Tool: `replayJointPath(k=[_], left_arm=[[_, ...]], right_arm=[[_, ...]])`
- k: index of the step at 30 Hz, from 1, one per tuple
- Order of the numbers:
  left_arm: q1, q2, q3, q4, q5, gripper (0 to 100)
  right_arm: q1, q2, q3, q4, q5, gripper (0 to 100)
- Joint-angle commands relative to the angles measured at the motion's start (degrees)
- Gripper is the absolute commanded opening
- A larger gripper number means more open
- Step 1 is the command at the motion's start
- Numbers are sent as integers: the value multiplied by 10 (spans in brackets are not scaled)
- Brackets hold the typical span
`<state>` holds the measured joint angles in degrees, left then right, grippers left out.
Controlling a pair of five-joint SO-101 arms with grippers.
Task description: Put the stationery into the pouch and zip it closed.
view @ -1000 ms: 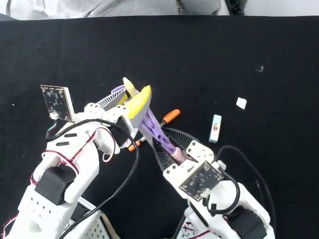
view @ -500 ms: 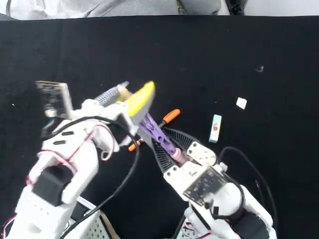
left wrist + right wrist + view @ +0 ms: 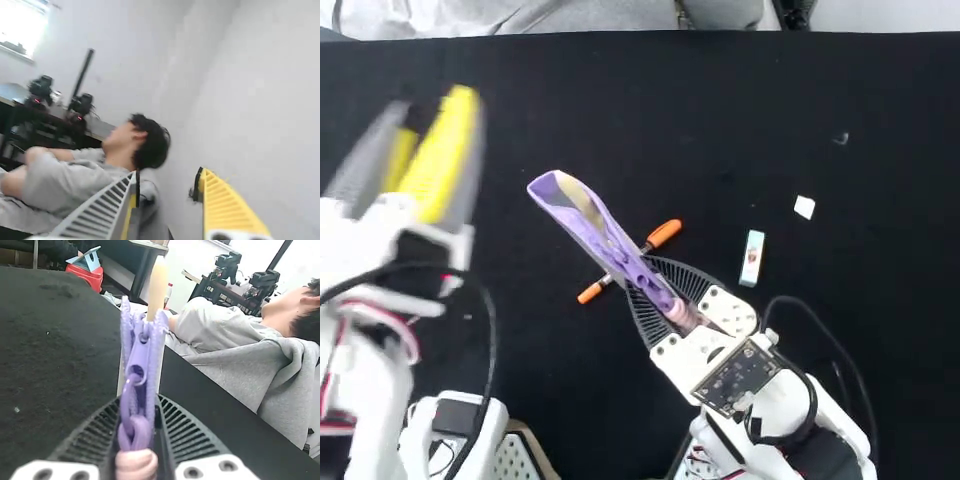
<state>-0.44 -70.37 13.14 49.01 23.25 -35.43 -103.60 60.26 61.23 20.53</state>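
Pouch [image 3: 595,232] in right jaws over table [image 3: 770,90] (left arm [image 3: 390,230] near its edge)

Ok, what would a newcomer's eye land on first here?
The purple pouch, held up off the black table by its zip end in the right end effector, with a pale stick poking from its mouth. Next, the yellow left end effector, open and empty, at the table's left side. An orange pen lies on the table under the pouch.

The high view overlooks the black table [image 3: 770,90]; the right wrist view shares its purple fabric pouch [image 3: 141,347], close up; the left faces a white wall [image 3: 260,75].
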Motion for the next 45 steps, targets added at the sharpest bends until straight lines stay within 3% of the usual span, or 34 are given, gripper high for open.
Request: replayJointPath(k=[1,6,10,20,26,30,36,42,45], left_arm=[[-116,6,-24,17,-1,205],[-197,6,66,25,69,206],[-190,8,175,6,109,206],[11,8,433,-284,109,203],[115,9,447,-329,67,202],[200,1,421,-307,65,202],[337,-48,268,-132,9,202],[351,-134,272,-79,-9,202],[290,-173,313,-93,-8,202]], right_arm=[[-4,-84,-50,-11,8,11],[-4,-85,-95,-13,8,11],[-4,-85,-151,-33,8,11],[-8,-85,-212,7,-5,11],[-8,-85,-204,10,-25,11],[-24,-87,-175,8,-22,11],[-39,-88,-95,-8,8,11],[-39,-89,-22,-46,15,11],[-28,-89,-7,-72,16,11]])
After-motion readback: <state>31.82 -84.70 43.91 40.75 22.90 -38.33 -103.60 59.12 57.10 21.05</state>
